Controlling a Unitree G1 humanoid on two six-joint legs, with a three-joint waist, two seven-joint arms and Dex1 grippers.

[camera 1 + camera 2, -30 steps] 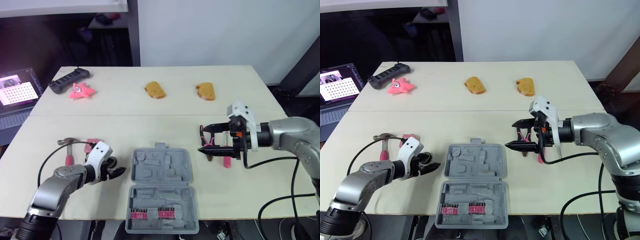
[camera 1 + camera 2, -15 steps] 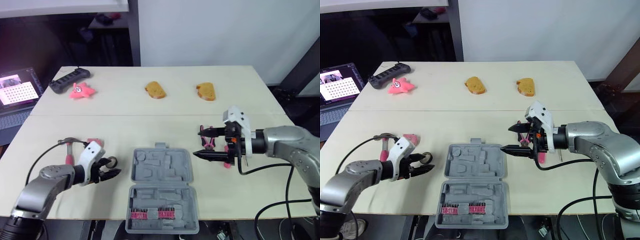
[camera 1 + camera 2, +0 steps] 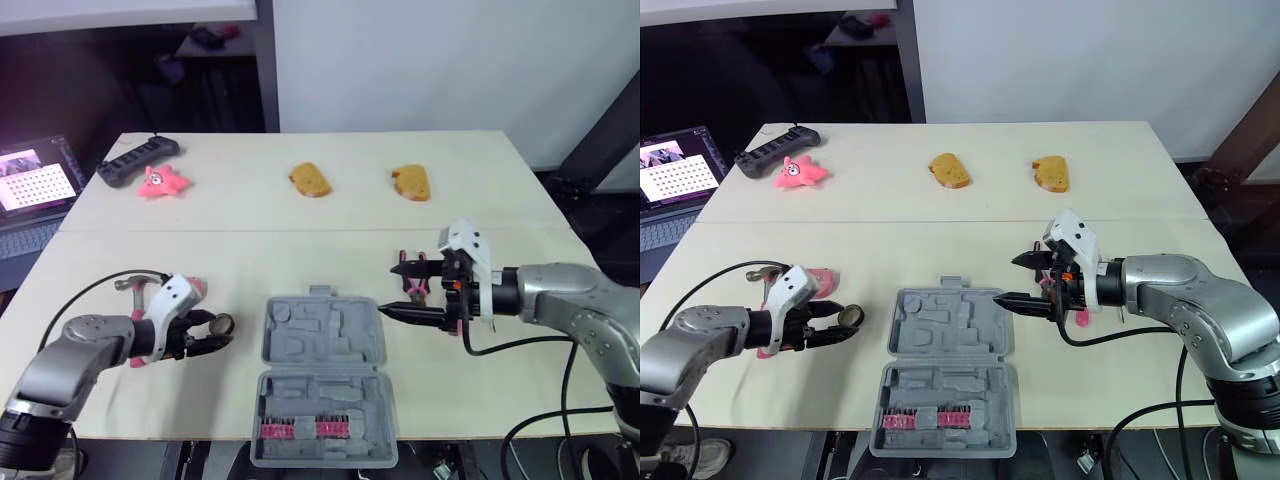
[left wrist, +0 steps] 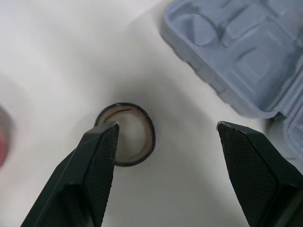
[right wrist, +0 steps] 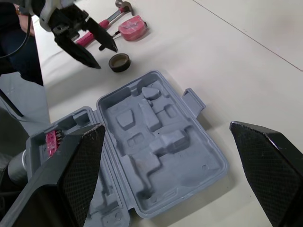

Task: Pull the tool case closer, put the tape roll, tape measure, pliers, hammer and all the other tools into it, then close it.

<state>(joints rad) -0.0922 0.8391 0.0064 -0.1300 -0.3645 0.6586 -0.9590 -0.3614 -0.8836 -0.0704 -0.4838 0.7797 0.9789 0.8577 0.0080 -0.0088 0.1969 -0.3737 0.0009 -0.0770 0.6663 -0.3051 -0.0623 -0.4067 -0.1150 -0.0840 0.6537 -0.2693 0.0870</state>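
The grey tool case (image 3: pixel 325 345) lies open on the table's front middle, with pink bits in its near half. A small dark tape roll (image 3: pixel 222 323) rests flat on the table left of the case. My left gripper (image 3: pixel 212 331) is open and low over the table, and the roll (image 4: pixel 127 140) sits just ahead of one finger. The hammer (image 3: pixel 135 283) and the pink tape measure (image 3: pixel 193 287) lie behind that gripper. My right gripper (image 3: pixel 392 288) is open at the case's right edge, with the pink-handled pliers (image 3: pixel 455 322) lying behind it.
Two brown bread-like pieces (image 3: pixel 310 180) (image 3: pixel 412 183) lie at the back middle. A pink star toy (image 3: pixel 160 182) and a black bar-shaped device (image 3: pixel 138 160) sit at the back left. A laptop (image 3: pixel 35 180) stands off the table's left side.
My left gripper has drawn back to the left, away from the case, so the tape roll now shows ahead of its tips. The right gripper has shifted slightly left toward the case.
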